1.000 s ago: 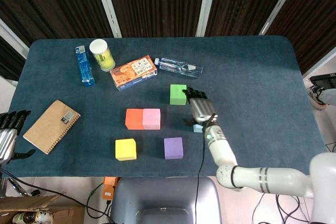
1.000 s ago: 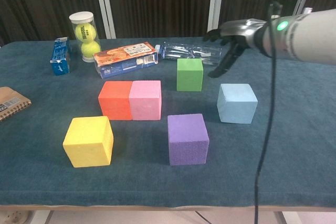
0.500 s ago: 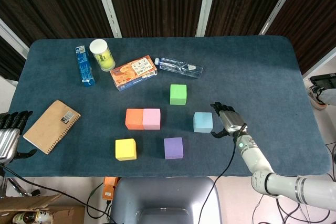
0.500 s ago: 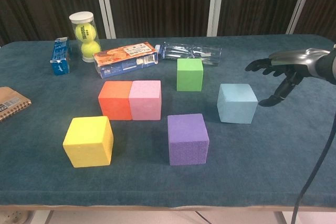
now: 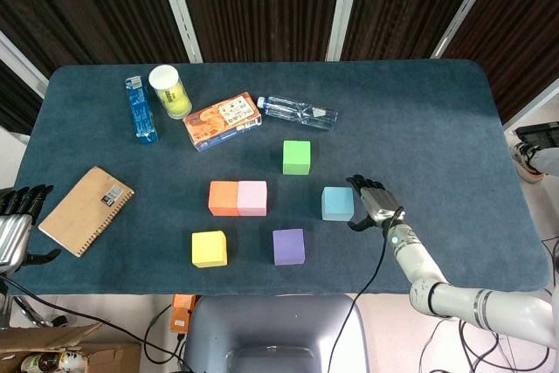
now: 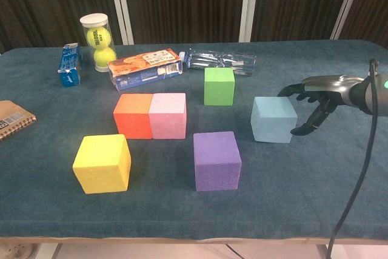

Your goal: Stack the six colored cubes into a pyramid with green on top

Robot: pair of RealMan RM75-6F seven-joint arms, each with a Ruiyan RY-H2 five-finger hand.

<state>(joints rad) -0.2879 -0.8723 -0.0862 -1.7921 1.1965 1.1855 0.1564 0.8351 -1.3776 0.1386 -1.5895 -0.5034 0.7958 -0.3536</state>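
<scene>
Just to the left of the right hand (image 6: 320,97) sits the light blue cube (image 6: 274,119), a matte, soft-edged block on the napped dark blue table cloth (image 5: 419,120). Further left of the hand the orange cube (image 6: 133,115) and pink cube (image 6: 168,115) stand touching side by side; the purple cube (image 6: 216,160) and yellow cube (image 6: 102,163) lie nearer the front edge, and the green cube (image 6: 219,86) stands alone behind them, all apart and unstacked. The right hand hovers palm down, dark fingers (image 6: 306,124) spread and curved toward the blue cube's side, grasping nothing; whether they touch it is unclear. Half a second ago it hung further right, so it has closed in on the blue cube. The left hand (image 5: 16,223) hovers over the table's left edge, fingers loosely extended and empty.
</scene>
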